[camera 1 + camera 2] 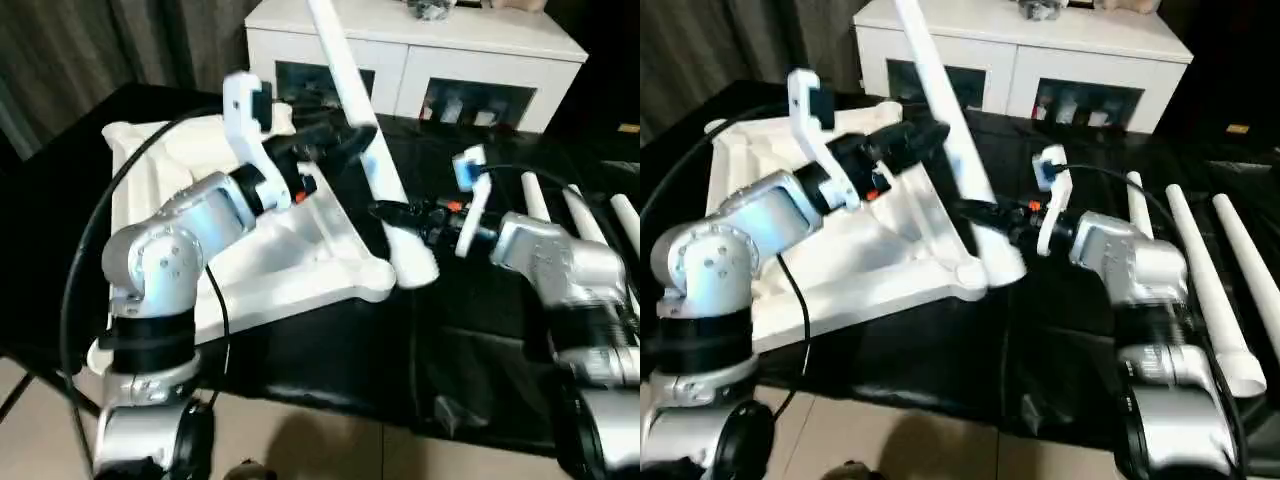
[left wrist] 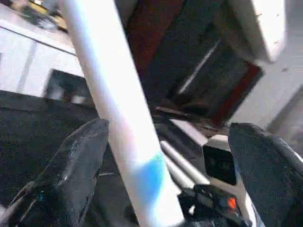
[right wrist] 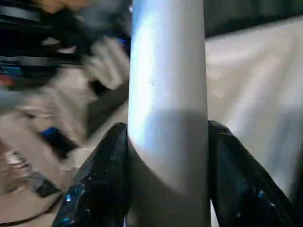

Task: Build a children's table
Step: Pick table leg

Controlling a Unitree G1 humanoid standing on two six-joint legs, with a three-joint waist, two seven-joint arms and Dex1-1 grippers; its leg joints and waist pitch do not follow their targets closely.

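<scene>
Silver forearms reach forward from the bottom of the head views, the left one bent up over the table top (image 1: 300, 250) and the right one stretched level toward the near right corner of that top. At the end of the right arm, the right gripper (image 3: 166, 165) is clamped on a leg (image 1: 940, 110), its two black fingers (image 3: 102, 184) pressed against either side of the round white shaft close to its thick lower end. From that grip the leg rises tilted, leaning away toward the white cabinet (image 1: 1080, 60) at the back, with its base hanging free in the air just right of the table top's rounded corner. Higher up the same leg, the left gripper (image 2: 165, 156) stands wide apart around the shaft, one finger (image 2: 75, 165) just beside it and the other well clear, so it holds nothing. White and ribbed, the table top lies underside up on the black-covered table (image 1: 480, 340), tilted slightly, with raised ridges running toward its corners. Three more legs (image 1: 1210, 270) lie side by side on the black cover to the robot's right.
</scene>
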